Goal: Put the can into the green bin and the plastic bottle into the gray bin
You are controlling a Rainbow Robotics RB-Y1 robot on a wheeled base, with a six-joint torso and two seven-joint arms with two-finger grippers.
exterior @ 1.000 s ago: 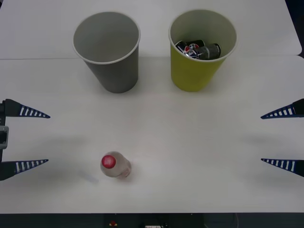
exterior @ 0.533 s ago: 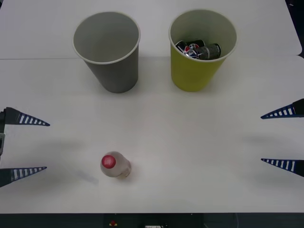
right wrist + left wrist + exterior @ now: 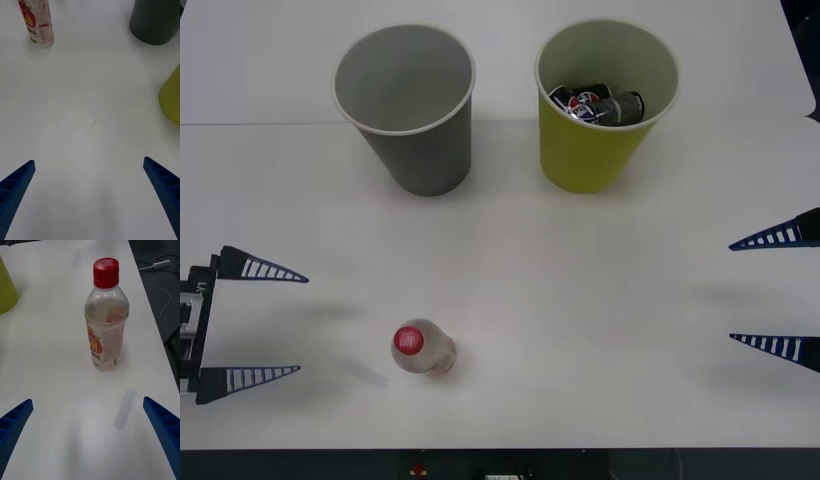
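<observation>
While the plastic bottle (image 3: 421, 348) stands upright on the white table (image 3: 580, 300), near the front edge and a bit to the left side, nothing is touching it. It is clear, with a red cap and a pale label with writing on it. The left gripper (image 3: 275, 324) is over the left edge of the table, near the bottle but apart from it. Its two blue fingers are spread wide, with nothing between them. From the left wrist view, the bottle (image 3: 106, 318) stands out in front of the left gripper (image 3: 90, 435), and the fingers are far apart at the two corners. The right gripper (image 3: 775, 292) hovers over the right edge of the table, well apart from the bottle. Its blue fingers are spread wide too and hold nothing. From the right wrist view, the right gripper (image 3: 90, 195) points across the bare table, with the bottle (image 3: 37, 22) far off. The gray bin (image 3: 408, 112) stands upright at the back of the table on the left. The green bin (image 3: 600, 108) stands upright just beside it on the right, and the two bins do not touch. Dark cans (image 3: 598, 104) lie inside the green bin. The gray bin looks empty inside.
</observation>
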